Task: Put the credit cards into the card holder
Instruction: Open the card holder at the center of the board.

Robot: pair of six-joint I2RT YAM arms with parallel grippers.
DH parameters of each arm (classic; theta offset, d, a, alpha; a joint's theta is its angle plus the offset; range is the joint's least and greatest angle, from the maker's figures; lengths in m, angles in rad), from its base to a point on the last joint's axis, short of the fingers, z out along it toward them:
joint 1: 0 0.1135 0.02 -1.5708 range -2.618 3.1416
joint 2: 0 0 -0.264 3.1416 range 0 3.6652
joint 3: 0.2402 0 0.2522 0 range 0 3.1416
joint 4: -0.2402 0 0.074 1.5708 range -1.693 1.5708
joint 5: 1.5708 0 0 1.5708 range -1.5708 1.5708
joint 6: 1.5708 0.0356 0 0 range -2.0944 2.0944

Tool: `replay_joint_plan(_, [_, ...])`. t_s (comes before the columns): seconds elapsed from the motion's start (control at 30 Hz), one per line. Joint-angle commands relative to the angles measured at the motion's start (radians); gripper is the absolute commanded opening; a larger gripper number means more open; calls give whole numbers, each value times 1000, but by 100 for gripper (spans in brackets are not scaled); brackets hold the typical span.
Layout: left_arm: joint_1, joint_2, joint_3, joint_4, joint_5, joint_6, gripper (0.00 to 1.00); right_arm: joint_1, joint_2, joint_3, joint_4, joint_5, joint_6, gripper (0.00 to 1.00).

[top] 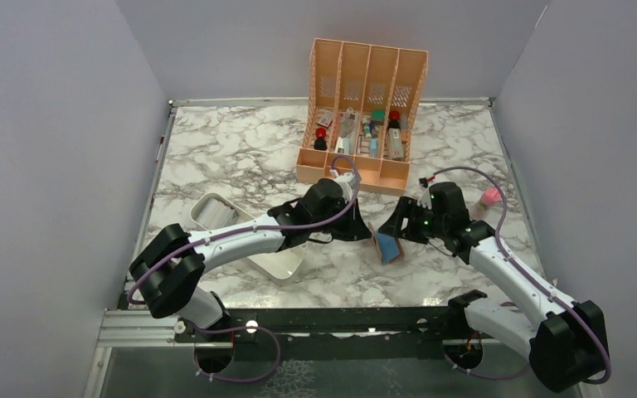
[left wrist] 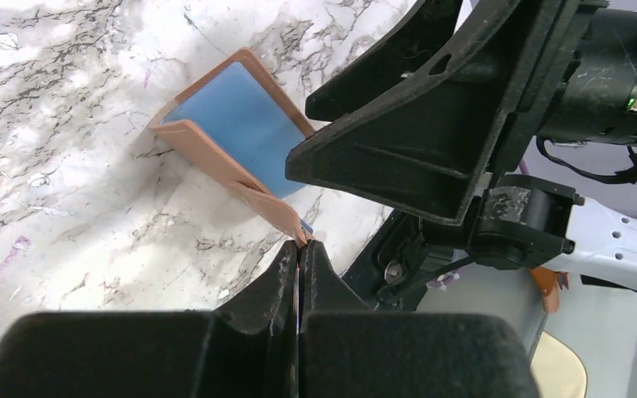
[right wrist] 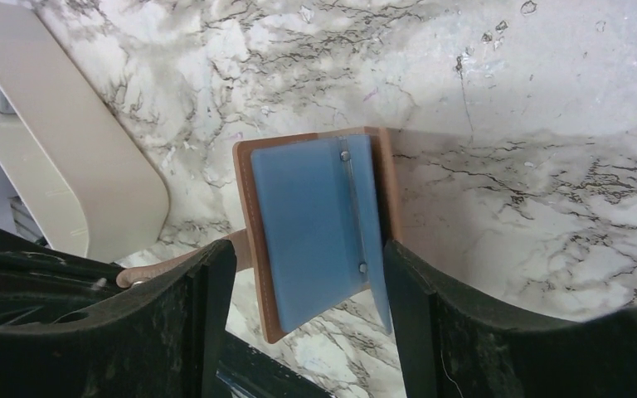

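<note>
The brown card holder (top: 388, 246) stands open on edge on the marble between the two arms, its light blue inside (right wrist: 307, 215) facing the right wrist camera. My left gripper (left wrist: 301, 245) is shut on the end of the holder's brown outer flap (left wrist: 216, 157), and a thin coloured sliver shows between its fingers. My right gripper (right wrist: 307, 249) is open, with one finger on each side of the blue inner panel and neither pressing it. From above, the left gripper (top: 365, 232) and right gripper (top: 396, 228) meet at the holder. No credit cards can be made out.
A white oblong tray (top: 286, 269) lies under the left arm, its wall (right wrist: 91, 166) also in the right wrist view. A tall peach organizer (top: 315, 83) with small items stands at the back. A small pink-topped object (top: 489, 197) sits right of the right arm.
</note>
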Motion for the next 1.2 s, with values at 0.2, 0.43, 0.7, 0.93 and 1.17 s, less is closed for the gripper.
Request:
replay_joint_plan(0.2, [-4,-9,-4,-81,-98,44,0,5,6,-3,-33,50,-34,63])
replay_joint_plan(0.43, [-4,-2,-29,-129,-168,63,0,5,-4,-47,56,-67,12,60])
replay_joint_plan(0.7, [-4,-23,-42,-126,-180,66,0,5,73,-67,73,-16,3,58])
replay_joint_plan(0.93, [-4,-59,-26,-141,-147,56,0,5,97,-51,27,119,-21,48])
replay_joint_plan(1.17, [-4,-94,-25,-100,-117,42,0,10,-27,18,-17,-25,4,51])
